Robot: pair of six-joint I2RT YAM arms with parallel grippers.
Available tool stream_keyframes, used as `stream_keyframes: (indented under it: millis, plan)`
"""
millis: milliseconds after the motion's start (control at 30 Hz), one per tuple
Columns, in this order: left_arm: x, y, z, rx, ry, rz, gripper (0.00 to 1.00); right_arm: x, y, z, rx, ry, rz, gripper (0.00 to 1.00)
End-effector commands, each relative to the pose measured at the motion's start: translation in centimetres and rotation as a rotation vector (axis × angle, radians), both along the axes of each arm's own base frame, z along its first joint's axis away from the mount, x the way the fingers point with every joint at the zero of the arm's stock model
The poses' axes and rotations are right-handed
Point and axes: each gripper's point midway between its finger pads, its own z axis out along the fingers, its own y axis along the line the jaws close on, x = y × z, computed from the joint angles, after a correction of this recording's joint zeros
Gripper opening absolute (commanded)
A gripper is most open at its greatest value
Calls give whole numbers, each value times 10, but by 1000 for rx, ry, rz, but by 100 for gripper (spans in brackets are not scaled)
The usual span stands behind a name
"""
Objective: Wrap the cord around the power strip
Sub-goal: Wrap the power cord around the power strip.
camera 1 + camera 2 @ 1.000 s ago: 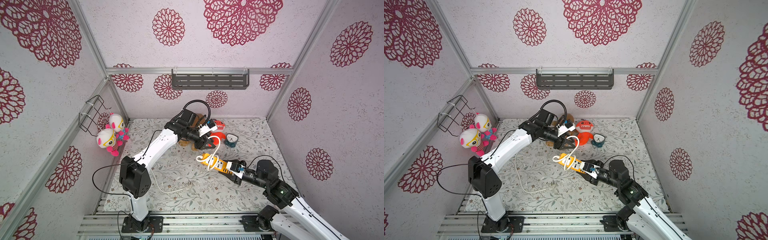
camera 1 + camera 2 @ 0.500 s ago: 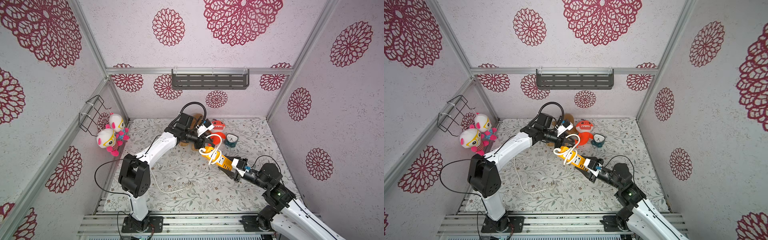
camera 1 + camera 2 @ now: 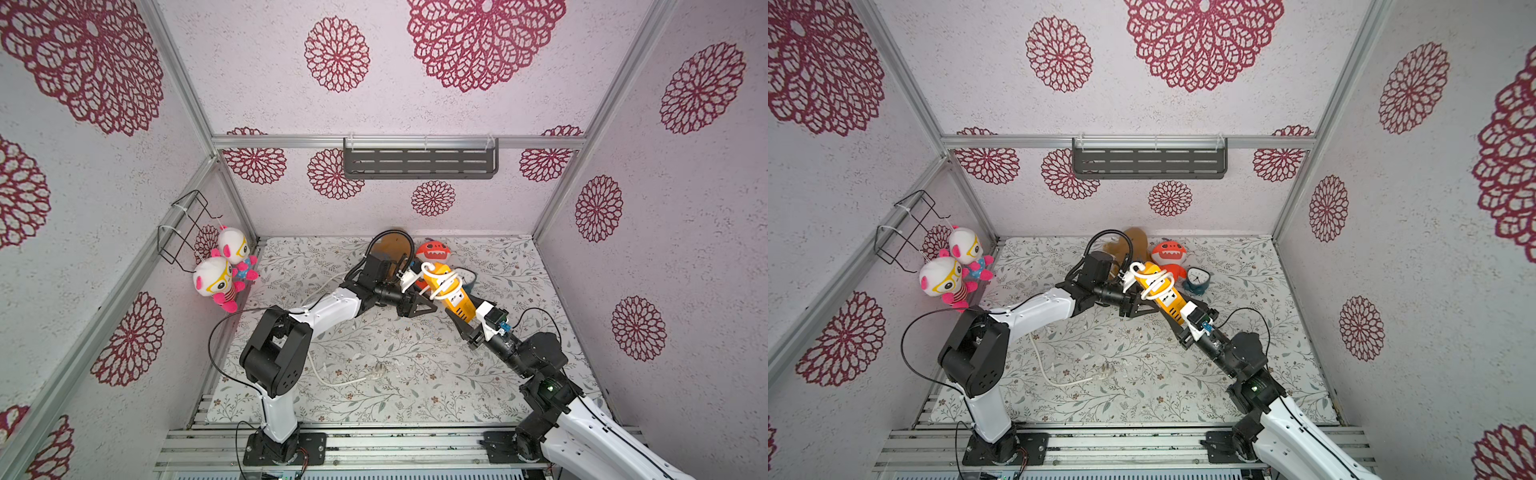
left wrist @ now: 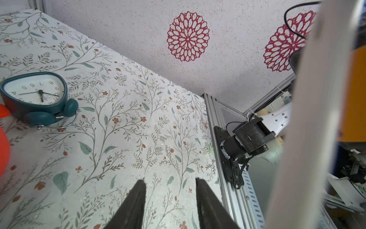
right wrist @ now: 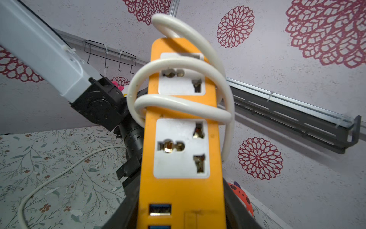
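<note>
My right gripper (image 5: 182, 216) is shut on the USB end of the orange-yellow power strip (image 5: 180, 188), holding it tilted up off the floor in both top views (image 3: 457, 300) (image 3: 1169, 300). The white cord (image 5: 178, 103) loops a few times round the strip's far end (image 3: 439, 279). Its free length trails over the floor (image 3: 332, 376) to the plug (image 3: 1105, 368). My left gripper (image 4: 170, 181) is open with only floor between its fingers. It sits just left of the strip (image 3: 424, 306), and a blurred white band of cord (image 4: 309, 119) passes close by its camera.
A teal alarm clock (image 4: 33, 93) and an orange shark toy (image 3: 434, 249) stand just behind the strip, with a brown plush (image 3: 1129, 243) beside them. Two plush dolls (image 3: 224, 270) hang by the wire rack (image 3: 183, 224) on the left wall. A grey shelf (image 3: 419, 158) is on the back wall.
My right gripper has lifted the strip and carried it back, tilting its free end up. My left gripper has come down from the cord loop to the strip's left side.
</note>
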Motion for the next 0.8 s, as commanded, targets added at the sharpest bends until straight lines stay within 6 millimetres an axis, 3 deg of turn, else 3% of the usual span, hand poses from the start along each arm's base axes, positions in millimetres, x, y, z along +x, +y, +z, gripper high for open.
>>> stream_keyframes:
  millis: [0, 533, 767]
  plan:
    - [0, -1, 8, -48, 6, 31, 45, 0, -30, 68, 140, -147, -131, 5]
    - [-23, 1, -7, 22, -36, 91, 41, 28, -74, 74, 63, -65, -456, 5]
    - [-44, 9, 19, 86, -161, 95, 23, 53, -80, 37, -95, 96, -566, 5]
